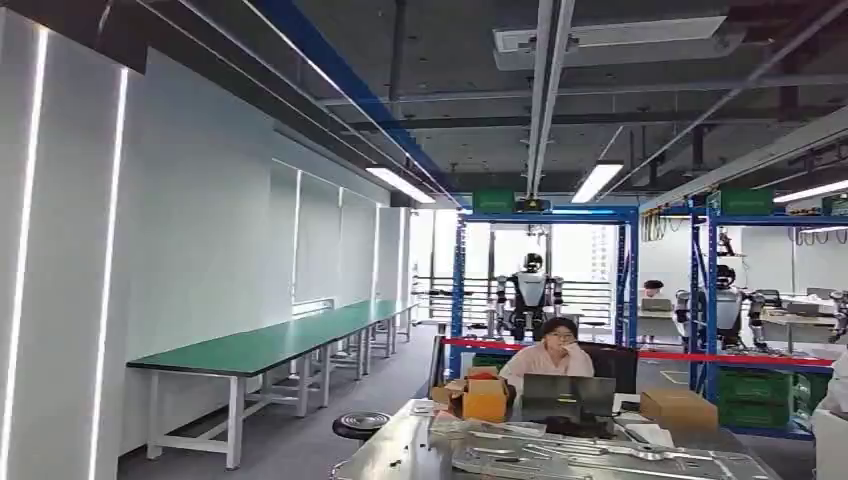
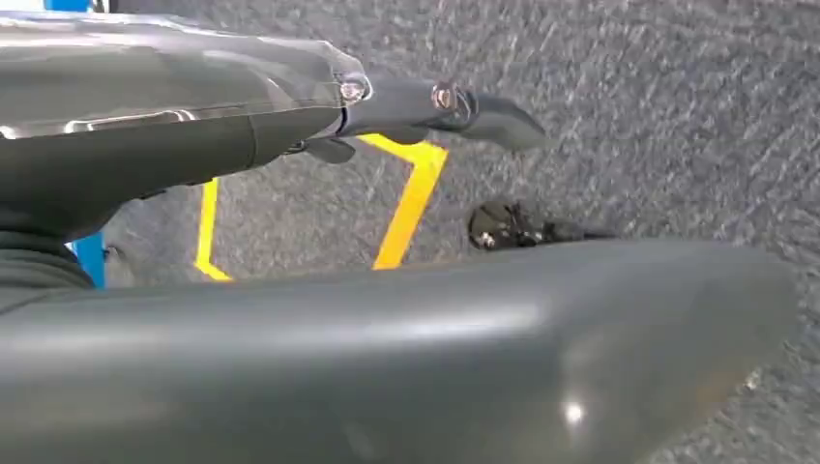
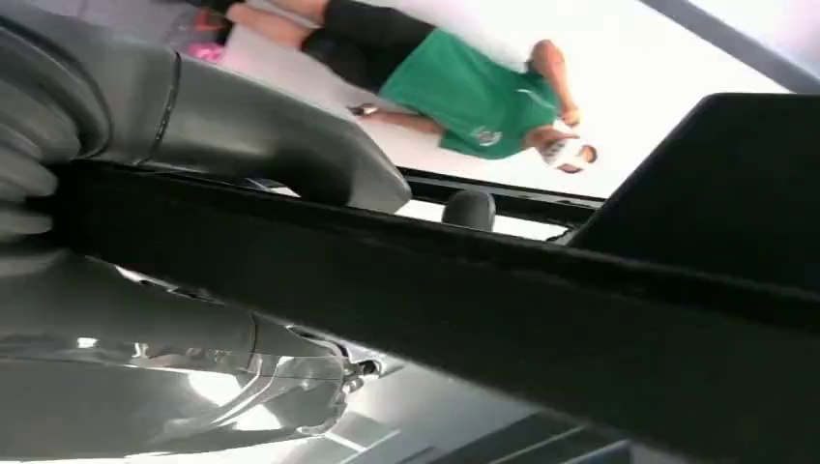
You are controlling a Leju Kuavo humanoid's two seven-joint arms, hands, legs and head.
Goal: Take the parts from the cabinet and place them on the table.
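In the right wrist view a long black part [image 3: 483, 300] runs across the picture, and my right hand [image 3: 222, 130] grips it, the thick grey thumb on one side and the shiny fingers [image 3: 193, 387] on the other. A wider black piece [image 3: 716, 184] rises at the part's far end. My left hand [image 2: 193, 116] hangs over grey carpet, its thumb [image 2: 406, 358] and fingers apart with nothing between them. The head view has a metal-topped table [image 1: 400, 450] low in the picture with flat silver parts [image 1: 560, 460] lying on it.
A person sits at a laptop [image 1: 568, 396] behind the table, beside cardboard boxes [image 1: 484, 398]. Green-topped benches [image 1: 270, 345] line the left wall. Blue racks [image 1: 458, 290] and other robots stand at the back. A person in a green shirt [image 3: 474, 97] stands near. Yellow floor tape [image 2: 411, 208] lies below the left hand.
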